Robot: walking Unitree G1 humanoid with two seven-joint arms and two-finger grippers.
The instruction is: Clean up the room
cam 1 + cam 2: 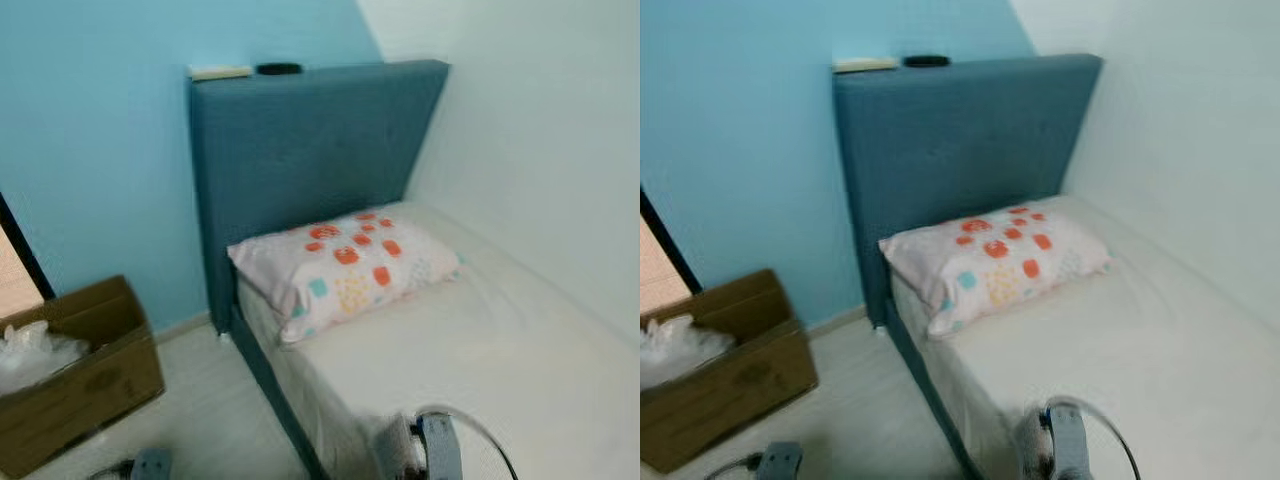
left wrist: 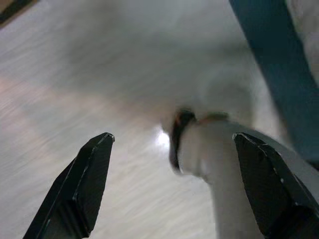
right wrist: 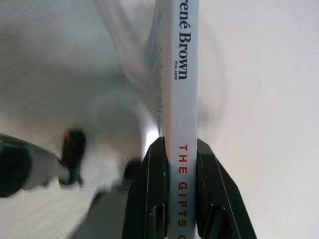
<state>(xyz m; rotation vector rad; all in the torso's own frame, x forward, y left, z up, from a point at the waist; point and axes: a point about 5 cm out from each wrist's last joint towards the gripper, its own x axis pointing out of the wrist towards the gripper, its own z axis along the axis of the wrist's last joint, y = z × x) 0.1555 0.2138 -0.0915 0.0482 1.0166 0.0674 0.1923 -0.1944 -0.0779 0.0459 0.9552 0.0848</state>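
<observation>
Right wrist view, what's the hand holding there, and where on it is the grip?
The right hand holds a white book, its two black fingers pinching it across the spine, near the red title lettering. The left hand is open, holding nothing.

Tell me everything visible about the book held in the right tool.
The book is a thin white paperback seen spine-on, held edge toward the camera. Its spine carries dark author lettering ending "ené Brown" and red capitals reading "THE GIFTS". The right tool clamps it, one black finger pressed against each cover. Its pages and front cover are hidden.
</observation>
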